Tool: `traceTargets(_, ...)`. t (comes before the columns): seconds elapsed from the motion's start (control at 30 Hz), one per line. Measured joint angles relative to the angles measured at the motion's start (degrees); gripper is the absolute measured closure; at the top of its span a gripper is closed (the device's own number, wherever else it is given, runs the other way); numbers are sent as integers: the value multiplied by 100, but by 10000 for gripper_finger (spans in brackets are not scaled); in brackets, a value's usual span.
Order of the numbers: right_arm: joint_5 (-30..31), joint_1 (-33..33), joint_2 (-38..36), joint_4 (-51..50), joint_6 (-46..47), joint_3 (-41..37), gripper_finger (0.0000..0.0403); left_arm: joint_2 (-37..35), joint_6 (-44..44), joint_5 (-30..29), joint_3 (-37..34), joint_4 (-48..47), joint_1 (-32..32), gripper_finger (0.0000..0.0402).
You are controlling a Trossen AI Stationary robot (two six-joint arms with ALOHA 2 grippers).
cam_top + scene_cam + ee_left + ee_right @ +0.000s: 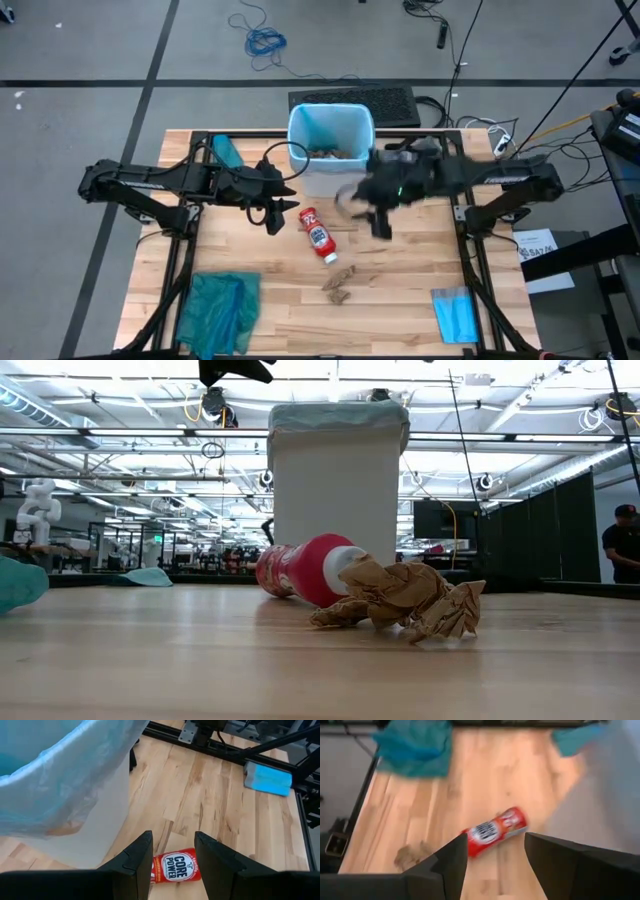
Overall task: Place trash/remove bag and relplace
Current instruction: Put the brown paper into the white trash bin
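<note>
A: What writing can be read, starting from the near edge of the bench (400,290)?

B: The folded blue sheet (455,315) at the near right and the teal-green bag (218,310) at the near left carry no legible text. Brown paper scraps (340,283) lie near the middle, unmarked. Just beyond them lies the red-and-white bottle (318,233) on its side; its label reads "CORE POWER" in the left wrist view.

A: Where is the bottle relative to each claw?

B: The left claw (275,215) hovers just left of the bottle, its fingers apart and empty; from its wrist camera the bottle shows in the gap between the fingers (135,860). The right claw (380,222) hangs to the bottle's right, blurred, fingers (452,855) apart with nothing between them, the bottle lying beyond.

A: And farthest back?

B: The white bin (331,175) stands at the far middle, lined with the light-blue bag (300,125); brown scraps of trash (328,153) already lie inside it.
</note>
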Motion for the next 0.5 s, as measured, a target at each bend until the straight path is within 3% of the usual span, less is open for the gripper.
traceTargets(0.27, 71, 582, 375, 1262, 776, -1700, 226, 0, 1, 78, 0, -118, 0, 261)
traceTargets(0.5, -521, 879, 387, 3395, 1845, -3392, 227, 0, -5, 127, 0, -173, -1, 261)
